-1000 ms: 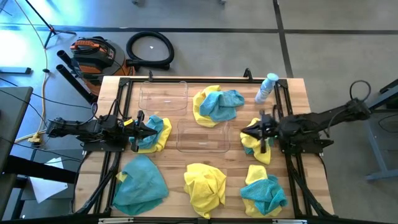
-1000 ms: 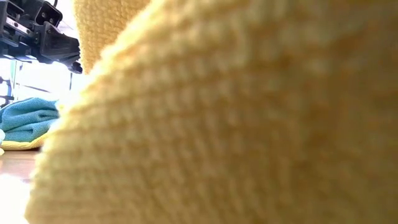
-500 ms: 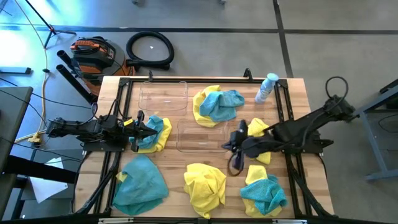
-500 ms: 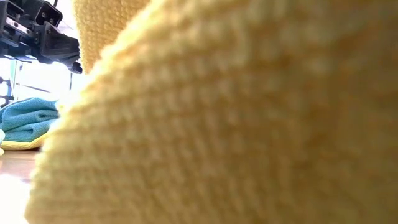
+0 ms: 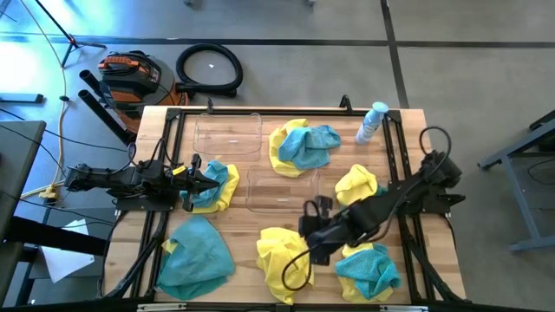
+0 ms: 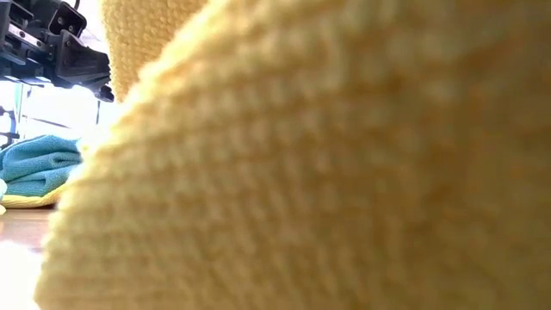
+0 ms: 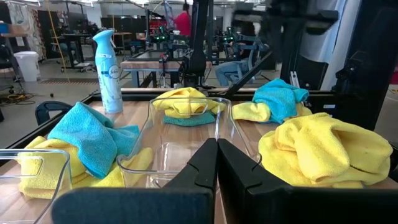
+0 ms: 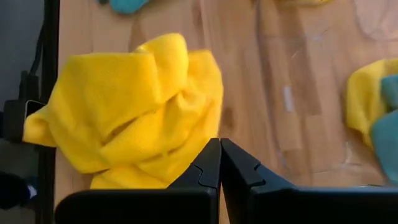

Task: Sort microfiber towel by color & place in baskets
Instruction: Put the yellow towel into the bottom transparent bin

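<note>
1. High view: The worktop carries six loose heaps of microfiber towel, and both clear baskets look empty, so I judge the sorting barely begun. One basket lies toward the far edge; the other basket lies mid-worktop. The right gripper reaches in over the yellow heap at the near edge, jaws together and holding nothing. The left gripper waits at the mixed teal-and-yellow heap on the left side, jaws also together. A spray bottle stands near the far right corner — clear of both arms.

2. Low view: A yellow cloth sits right against the lens and blocks nearly everything; a teal cloth shows far left. The dark hardware at the upper left is probably an arm, though which one I cannot tell.

3. Left wrist view: Closed jaws point at the middle basket, with open room inside it.

4. Right wrist view: Closed jaws hang above a crumpled yellow towel — bare wood beside it leaves room to come down.
</note>
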Controlling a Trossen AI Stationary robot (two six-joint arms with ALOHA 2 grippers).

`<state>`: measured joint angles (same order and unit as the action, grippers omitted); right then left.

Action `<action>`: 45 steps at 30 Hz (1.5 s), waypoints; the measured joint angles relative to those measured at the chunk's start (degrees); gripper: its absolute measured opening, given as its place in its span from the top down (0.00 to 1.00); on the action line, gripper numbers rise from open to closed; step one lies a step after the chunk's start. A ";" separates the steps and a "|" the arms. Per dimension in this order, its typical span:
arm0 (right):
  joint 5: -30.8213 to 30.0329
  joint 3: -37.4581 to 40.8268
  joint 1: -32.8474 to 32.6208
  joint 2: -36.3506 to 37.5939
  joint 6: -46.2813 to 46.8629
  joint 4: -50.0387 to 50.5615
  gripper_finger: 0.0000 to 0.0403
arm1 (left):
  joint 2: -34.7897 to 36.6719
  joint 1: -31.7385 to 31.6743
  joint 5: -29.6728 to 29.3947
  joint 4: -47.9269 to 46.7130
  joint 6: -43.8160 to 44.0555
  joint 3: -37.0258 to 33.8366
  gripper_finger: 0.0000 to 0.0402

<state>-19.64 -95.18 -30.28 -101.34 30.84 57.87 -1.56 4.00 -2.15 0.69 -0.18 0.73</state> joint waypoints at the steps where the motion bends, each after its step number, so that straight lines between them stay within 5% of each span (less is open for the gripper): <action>1: 0.24 -0.64 0.01 -1.03 0.37 0.05 1.00 | 0.01 0.00 0.01 -0.01 0.00 0.00 1.00; 8: 6.37 -2.34 0.28 -6.22 0.71 -0.13 1.00 | 0.02 0.01 0.02 -0.02 0.01 0.00 1.00; 18: 7.41 -2.36 0.65 -7.58 3.16 -2.37 0.99 | 0.02 -0.01 0.00 -0.02 -0.01 0.00 1.00; 24: 7.91 -2.25 0.65 -8.55 5.93 -5.84 0.84 | 0.02 0.01 0.00 0.00 0.02 0.00 1.00; 33: 7.70 -2.18 0.61 -10.86 -6.89 -9.29 0.59 | 0.00 0.00 0.00 -0.02 0.01 -0.02 1.00; 45: 7.92 -2.16 1.20 -14.09 -13.04 -17.21 0.56 | 0.00 -0.01 0.00 0.02 -0.01 -0.02 1.00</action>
<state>-11.72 -97.34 -29.08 -115.43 17.80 40.66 -1.56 3.99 -2.15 0.71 -0.19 0.71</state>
